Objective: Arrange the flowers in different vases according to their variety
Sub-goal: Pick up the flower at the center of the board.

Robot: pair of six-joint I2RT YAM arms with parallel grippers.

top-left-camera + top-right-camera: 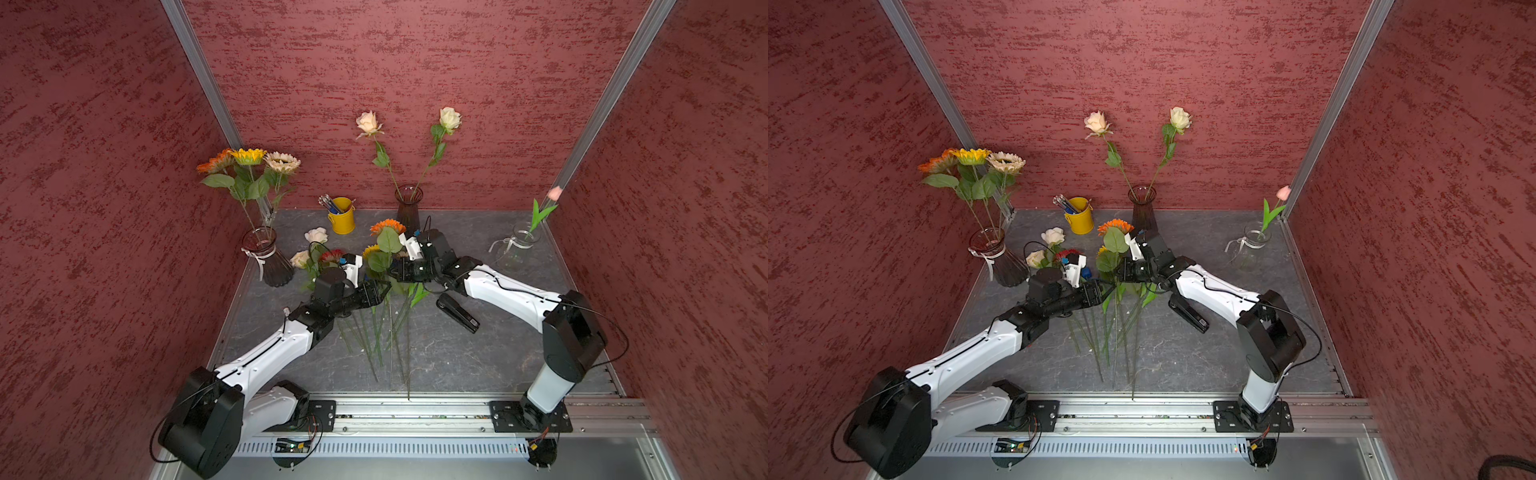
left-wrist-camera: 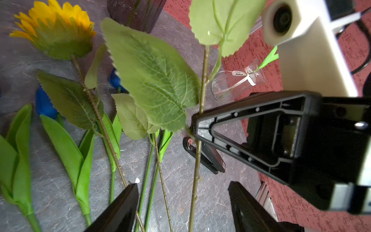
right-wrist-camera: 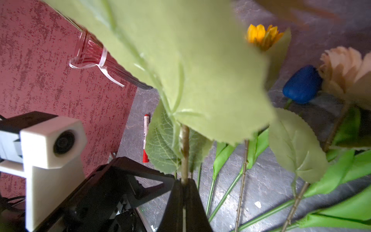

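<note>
Roughly, the sorting is sitting near the halfway mark. By the left edge of the worktop (image 1: 457, 353), the ribboned dark vase (image 1: 272, 266) is holding three sunflowers (image 1: 249, 160). Toward the middle, loose flowers (image 1: 320, 257) of all three kinds are lying in a heap, each waiting for a vase. At the back edge the plain dark vase (image 1: 409, 208) is carrying two roses (image 1: 368, 122), and in the back right corner the clear vase (image 1: 515, 245) is holding one pink tulip (image 1: 555, 193).

The orange sunflower (image 1: 387, 226) is being held up above the heap. The left claw (image 2: 182, 187) is gaping, with one finger standing on each side of the stem (image 2: 201, 94) low down and neither visibly touching it. The right claw (image 3: 184, 181) is pinching that stem tight just under the big leaves. The flower's long axis is running close to upright, with the bloom pointing up and slightly toward the back edge and the cut end pointing down toward the front edge. By its kind, it is probably heading for the left-edge vase. The loose stems are lying flat and fanned, with blooms toward the back edge and cut ends toward the front.
</note>
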